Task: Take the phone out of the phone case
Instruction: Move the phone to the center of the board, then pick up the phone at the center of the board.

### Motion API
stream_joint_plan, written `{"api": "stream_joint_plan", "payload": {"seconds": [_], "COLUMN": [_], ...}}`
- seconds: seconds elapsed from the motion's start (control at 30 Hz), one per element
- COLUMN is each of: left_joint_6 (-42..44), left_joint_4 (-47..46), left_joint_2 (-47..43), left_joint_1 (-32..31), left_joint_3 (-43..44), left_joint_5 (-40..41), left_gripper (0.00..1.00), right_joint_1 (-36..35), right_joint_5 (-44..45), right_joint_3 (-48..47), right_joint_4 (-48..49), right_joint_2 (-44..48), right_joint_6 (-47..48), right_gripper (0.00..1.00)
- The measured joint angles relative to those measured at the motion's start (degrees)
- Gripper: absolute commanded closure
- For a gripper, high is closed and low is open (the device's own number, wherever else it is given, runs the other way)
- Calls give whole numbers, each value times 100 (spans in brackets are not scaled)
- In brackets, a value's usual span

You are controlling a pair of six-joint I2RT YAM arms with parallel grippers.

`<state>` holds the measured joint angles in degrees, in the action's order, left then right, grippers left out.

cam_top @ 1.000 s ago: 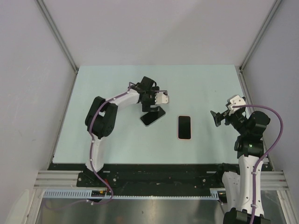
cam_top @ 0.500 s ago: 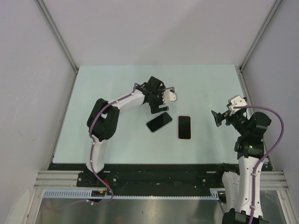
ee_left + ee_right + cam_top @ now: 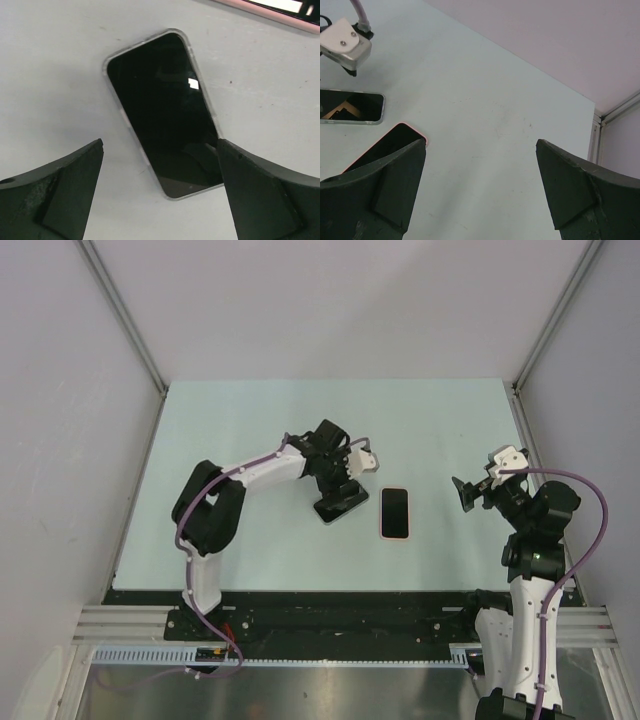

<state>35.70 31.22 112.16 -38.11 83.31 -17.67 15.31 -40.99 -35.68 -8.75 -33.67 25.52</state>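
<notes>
Phone (image 3: pixel 160 115) lying flat on desk (image 3: pixel 250 420), screen up. Pink case (image 3: pixel 396 512) lying flat just beside it, not touching. Looking like another phone is in that case.

Left end effector (image 3: pixel 160 147) hanging right over phone, fingers wide apart, gripping nothing. Likely so phone is resting on its own.

Right end effector (image 3: pixel 481 145) sitting off to side, well apart from both things, fingers wide apart too, holding nothing. Likely giving other arm room.
</notes>
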Motion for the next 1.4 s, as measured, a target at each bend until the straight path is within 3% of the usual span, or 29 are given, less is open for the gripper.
{"api": "stream_joint_plan", "payload": {"seconds": [0.23,0.47,1.0,1.2,1.4], "left_joint_6": [-601,-1353,-1845,-1926,-1926], "left_joint_4": [326,400,317,216,120], "left_joint_2": [564,588,671,671,621], "left_joint_1": [-66,-63,-470,-551,-564], "left_joint_3": [136,308,293,238,131], "left_joint_5": [-227,-278,809,1019,1005], "left_gripper": [0,0,1,32,46], "right_joint_1": [4,4,2,2,2], "right_joint_5": [-2,0,0,0,0], "right_joint_3": [0,0,0,0,0], "right_joint_4": [0,0,0,0,2], "right_joint_2": [17,37,59,66,83], "right_joint_6": [0,0,2,2,0], "right_gripper": [4,4,4,4,4]}}
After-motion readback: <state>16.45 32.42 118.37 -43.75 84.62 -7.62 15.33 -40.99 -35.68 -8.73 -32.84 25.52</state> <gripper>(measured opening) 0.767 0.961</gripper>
